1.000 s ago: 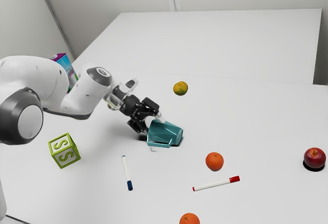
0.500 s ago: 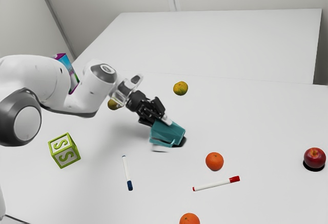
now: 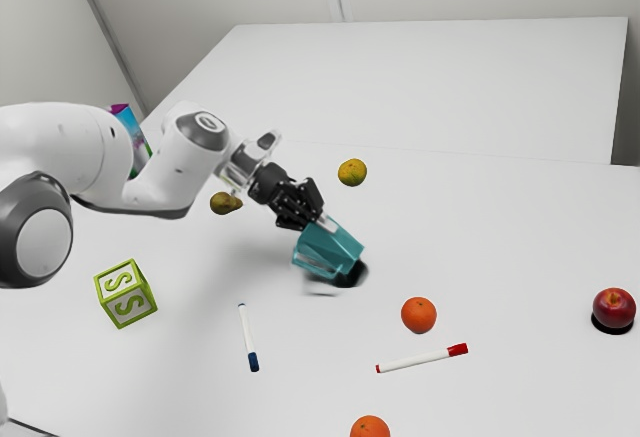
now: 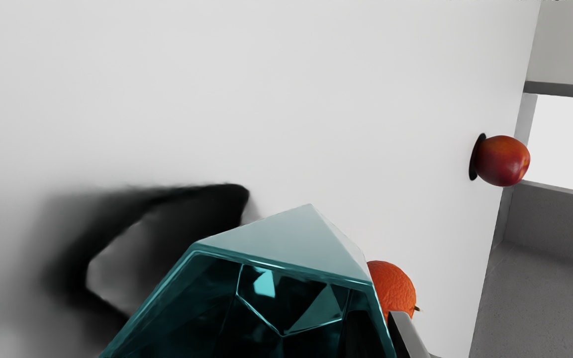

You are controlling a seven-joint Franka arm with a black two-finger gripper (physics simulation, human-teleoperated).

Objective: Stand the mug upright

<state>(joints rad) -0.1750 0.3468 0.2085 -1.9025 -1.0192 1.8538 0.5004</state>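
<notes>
The teal mug (image 3: 336,245) hangs tilted at the end of the white, smooth-shelled arm (image 3: 178,172), between upright and lying, its mouth turned toward the black jaws (image 3: 322,223) and its base slanting down toward the counter (image 3: 500,227). The jaws are closed on the mug's wall near the rim: in the wrist view a grey-faced, flat-edged finger (image 4: 408,335) lies along the outside, and a dark, blocky form shows against the inside. The mug is glossy and faceted, with straight edges and flat planes; its outer face looks pale and satiny in the wrist view, while the inside is deep, reflective teal crossed by bright angular lines. A soft-edged black shadow (image 3: 350,276) falls on the matt, plain white counter beneath it. Toward the exterior view's right sit a dimpled, round orange (image 3: 419,315) and, well apart from it, a smooth, glossy red apple (image 3: 614,308). A slim white marker with a red cap (image 3: 420,359) lies near that fruit, and another orange (image 3: 370,428) is at the exterior view's near edge. Toward the exterior view's left are a slender marker with a dark blue end (image 3: 248,337), a cube-shaped block (image 3: 126,294) with green borders and raised letters, and a brownish, pear-shaped fruit (image 3: 226,203). A mottled yellow-green round fruit (image 3: 352,172) rests beyond the mug, and a colourful, flat-sided carton (image 3: 132,135) stands partly behind the arm.
</notes>
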